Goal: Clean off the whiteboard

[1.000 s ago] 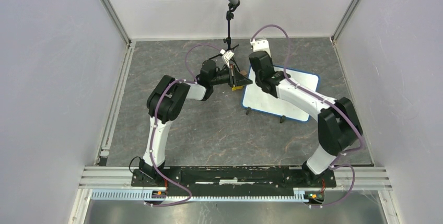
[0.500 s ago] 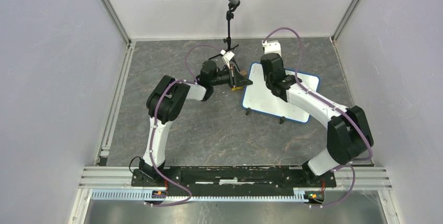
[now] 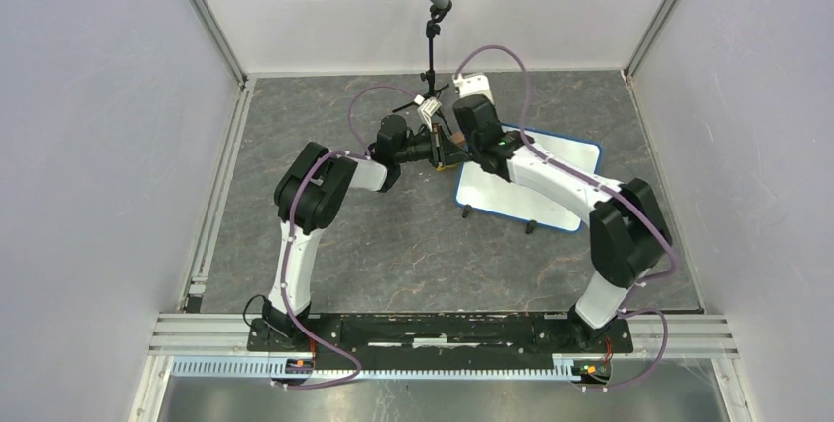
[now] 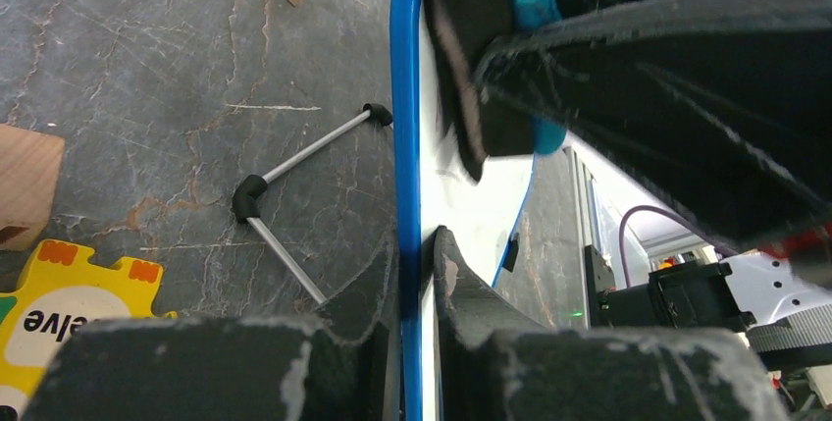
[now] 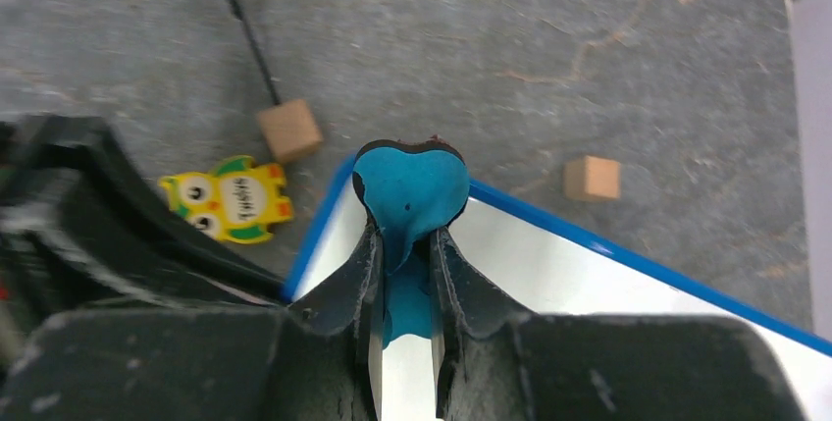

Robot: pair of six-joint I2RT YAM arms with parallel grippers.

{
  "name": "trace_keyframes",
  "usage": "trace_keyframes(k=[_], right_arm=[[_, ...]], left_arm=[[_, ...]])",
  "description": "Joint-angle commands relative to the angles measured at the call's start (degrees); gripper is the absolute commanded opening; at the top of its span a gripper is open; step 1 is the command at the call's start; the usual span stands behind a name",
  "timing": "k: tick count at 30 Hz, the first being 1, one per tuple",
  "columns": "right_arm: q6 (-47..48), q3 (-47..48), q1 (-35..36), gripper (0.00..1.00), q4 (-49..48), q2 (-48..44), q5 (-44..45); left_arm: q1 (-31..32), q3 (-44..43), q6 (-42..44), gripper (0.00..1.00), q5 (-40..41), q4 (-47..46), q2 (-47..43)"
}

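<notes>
Left pincer [image 4: 417, 244]: pressed together on the blue rim of the whiteboard [image 4: 405, 97], one finger on each side of its left edge.
Right pincer [image 5: 404, 244]: pinching a blue eraser [image 5: 409, 190], which bulges out above the fingertips.
Eraser contact: its dark underside rests on the white face, close to the board's far left corner and just beside the left pincer.
Whiteboard position: on the grey marbled surface [image 3: 393, 235], right of centre, between the two arms; the face looks white in every view.
Under the board: a thin wire leg [image 4: 294, 161] with black tips shows beside the rim.
Writing: a yellow owl piece [image 5: 228, 197] lies just left of the board; the letters "elve" read clearly on its white belly.
Other labels: none readable on the arms or the board.
Nearby: a wooden cube [image 5: 289, 130] sits beyond the owl piece.
</notes>
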State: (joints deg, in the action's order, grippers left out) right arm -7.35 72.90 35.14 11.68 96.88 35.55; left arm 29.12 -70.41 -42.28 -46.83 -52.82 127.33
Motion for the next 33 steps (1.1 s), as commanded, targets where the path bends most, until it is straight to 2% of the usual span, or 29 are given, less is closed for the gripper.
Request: trace_keyframes(k=[1, 6, 16, 22, 26, 29, 33], right_arm=[[-2.7, 6.4, 1.2, 0.16, 1.7, 5.3, -4.1], [-3.1, 5.8, 0.6, 0.15, 3.0, 4.4, -0.2], [-3.9, -6.2, -2.9, 0.15, 4.5, -5.7, 5.8], [-4.5, -2.8, 0.0, 0.15, 4.4, -2.3, 3.7], [-4.3, 4.9, 4.1, 0.15, 6.1, 4.4, 3.4], [-4.7, 8.8, 4.7, 0.15, 6.2, 7.7, 0.6], [-4.7, 8.6, 4.1, 0.15, 5.9, 7.5, 0.6]], left_arm=[[-0.8, 1.3, 6.4, 0.02, 4.7, 3.4, -0.6], [-0.8, 1.5, 6.7, 0.02, 4.9, 3.6, -0.7], [-0.9, 2.1, 6.4, 0.02, 4.9, 3.1, -1.2], [-0.7, 2.2, 6.2, 0.02, 4.9, 2.7, -1.2], [-0.8, 2.1, 6.2, 0.02, 4.8, 2.7, -1.0], [-0.8, 2.1, 6.2, 0.02, 4.8, 2.7, -1.0], [-0.9, 2.1, 6.4, 0.02, 4.8, 2.9, -1.1]])
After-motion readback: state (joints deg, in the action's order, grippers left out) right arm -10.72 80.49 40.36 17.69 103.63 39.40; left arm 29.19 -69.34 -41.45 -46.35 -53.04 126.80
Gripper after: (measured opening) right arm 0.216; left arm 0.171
